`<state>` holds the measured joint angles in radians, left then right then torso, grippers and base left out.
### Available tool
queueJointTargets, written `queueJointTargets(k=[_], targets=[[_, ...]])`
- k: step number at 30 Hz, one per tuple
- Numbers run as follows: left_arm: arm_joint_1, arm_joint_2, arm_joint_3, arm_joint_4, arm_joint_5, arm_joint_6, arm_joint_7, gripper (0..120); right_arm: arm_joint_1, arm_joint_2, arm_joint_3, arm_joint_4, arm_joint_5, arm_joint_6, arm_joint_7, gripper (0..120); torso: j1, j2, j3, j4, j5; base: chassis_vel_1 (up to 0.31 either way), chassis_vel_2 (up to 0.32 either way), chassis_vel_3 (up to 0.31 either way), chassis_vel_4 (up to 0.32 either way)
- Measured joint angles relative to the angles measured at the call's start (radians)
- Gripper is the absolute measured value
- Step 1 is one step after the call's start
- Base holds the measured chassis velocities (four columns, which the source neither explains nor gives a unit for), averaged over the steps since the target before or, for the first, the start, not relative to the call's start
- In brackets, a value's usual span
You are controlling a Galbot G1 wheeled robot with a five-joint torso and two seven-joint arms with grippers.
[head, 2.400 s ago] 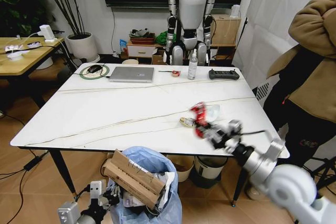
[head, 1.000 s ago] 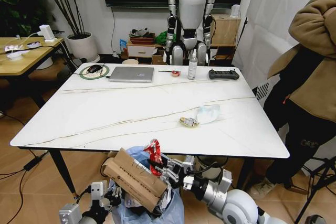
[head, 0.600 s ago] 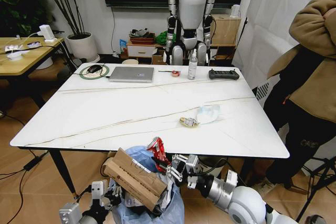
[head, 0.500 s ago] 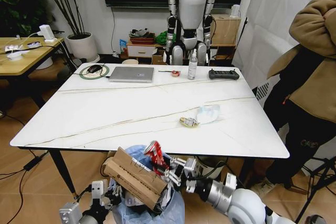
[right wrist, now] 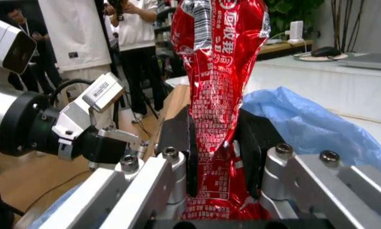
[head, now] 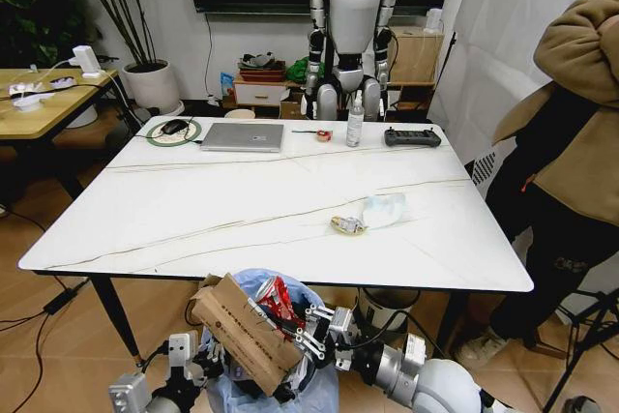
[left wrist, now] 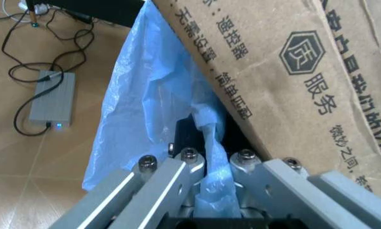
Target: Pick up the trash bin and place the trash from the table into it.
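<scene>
White marble-look table with thin dark veins fills the middle of the room; a silver laptop, spray bottle and black remote controller sit along its far edge. Trash left on top near the right edge: a small printed wrapper just beside a clear plastic pack.

Below the table's near edge, the trash bin with its pale-blue bag holds a brown cardboard piece, tilted, printed with Chinese characters including 服务 and 遥控器.

Left gripper pinches a fold of the blue bag at the bin's rim.

Right gripper clamps a crushed red drink can with white Chinese lettering, held over the bin's mouth beside the cardboard.
</scene>
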<state>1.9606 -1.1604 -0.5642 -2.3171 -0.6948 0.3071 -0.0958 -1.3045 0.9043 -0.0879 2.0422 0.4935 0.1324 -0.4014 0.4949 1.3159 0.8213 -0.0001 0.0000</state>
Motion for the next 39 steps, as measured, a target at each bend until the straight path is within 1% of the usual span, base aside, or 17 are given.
queueJointTargets(k=[9,14,15,16,17,18,21,22,23,24,26,27,30,31,33,39], targets=[[0.000,0.001,0.000,-0.001,0.000,0.000,0.000,0,-0.002,-0.008,0.005,0.008,0.000,0.002,0.001,18,0.000,0.000,0.000,0.0001,0.0000,0.000,0.000,0.000,0.000],[0.000,0.003,-0.002,-0.001,0.000,0.000,0.000,0,-0.006,-0.010,0.009,0.008,0.000,0.006,-0.001,37,0.000,0.000,0.000,0.0000,0.0000,0.000,0.000,0.000,0.000],[-0.001,0.003,-0.002,-0.001,0.000,0.000,0.000,0,-0.007,-0.010,0.010,0.008,0.000,0.006,-0.002,43,0.000,0.000,0.000,0.0000,0.0000,0.000,0.000,0.000,0.000],[-0.001,0.003,-0.002,-0.001,0.000,0.000,0.000,0,-0.007,-0.010,0.010,0.008,0.000,0.006,-0.002,43,0.000,0.000,0.000,0.0000,0.0000,0.000,0.000,0.000,0.000],[-0.001,0.003,-0.002,-0.001,0.000,0.000,0.000,0,-0.008,-0.010,0.011,0.008,0.001,0.007,-0.002,48,0.000,0.000,0.000,0.0001,0.0000,0.000,0.000,0.000,0.000],[-0.001,0.003,-0.002,-0.001,0.000,0.000,0.000,0,-0.008,-0.010,0.012,0.008,0.001,0.007,-0.002,49,0.000,0.000,0.000,0.0000,0.0000,0.000,0.000,0.000,0.000],[-0.002,0.003,-0.002,-0.001,-0.001,0.000,0.000,0,-0.008,-0.013,0.017,0.008,0.003,0.009,-0.003,63,0.000,0.000,0.000,0.0001,0.0000,0.000,0.000,0.000,0.000],[-0.002,0.003,-0.002,-0.001,-0.001,0.000,0.000,0,-0.008,-0.013,0.017,0.008,0.003,0.009,-0.003,63,0.000,0.000,0.000,0.0001,0.0000,0.000,0.000,0.000,0.000],[-0.002,0.003,-0.002,-0.001,-0.001,0.000,0.000,0,-0.008,-0.013,0.017,0.008,0.004,0.010,-0.004,68,0.000,0.000,0.000,0.0000,0.0000,0.000,0.000,0.000,0.000],[-0.002,0.003,-0.002,-0.001,-0.001,0.000,0.000,0,-0.008,-0.013,0.018,0.008,0.004,0.010,-0.004,69,0.000,0.000,0.000,0.0000,0.0000,0.000,0.000,0.000,0.000],[-0.003,0.004,-0.003,-0.001,-0.002,0.001,-0.001,0,-0.008,-0.014,0.019,0.008,0.005,0.010,-0.004,77,0.000,0.000,0.000,0.0001,0.0000,0.000,0.000,0.000,0.000],[-0.003,0.004,-0.003,-0.001,-0.003,0.001,-0.001,0,-0.008,-0.015,0.020,0.008,0.005,0.010,-0.004,84,0.000,0.000,0.000,0.0001,0.0000,0.000,0.000,0.000,0.000],[-0.004,0.004,-0.003,-0.001,-0.003,0.001,-0.001,0,-0.008,-0.015,0.020,0.008,0.005,0.010,-0.004,88,0.000,0.000,0.000,0.0001,0.0000,0.000,0.000,0.000,0.000],[-0.004,0.004,-0.003,0.000,-0.004,0.001,-0.001,0,-0.009,-0.016,0.022,0.008,0.006,0.011,-0.004,98,0.000,0.000,0.000,0.0001,0.0001,0.000,0.000,0.000,0.000],[-0.004,0.004,-0.003,0.000,-0.004,0.001,-0.002,0,-0.011,-0.018,0.025,0.008,0.008,0.012,-0.004,100,0.000,0.000,0.000,0.0001,0.0000,0.000,0.000,0.000,0.000],[-0.006,0.005,-0.003,0.003,-0.004,0.002,-0.002,0,-0.016,-0.022,0.036,0.028,0.020,0.012,-0.003,100,0.000,0.000,0.000,0.0001,0.0000,0.000,0.000,0.000,0.000]])
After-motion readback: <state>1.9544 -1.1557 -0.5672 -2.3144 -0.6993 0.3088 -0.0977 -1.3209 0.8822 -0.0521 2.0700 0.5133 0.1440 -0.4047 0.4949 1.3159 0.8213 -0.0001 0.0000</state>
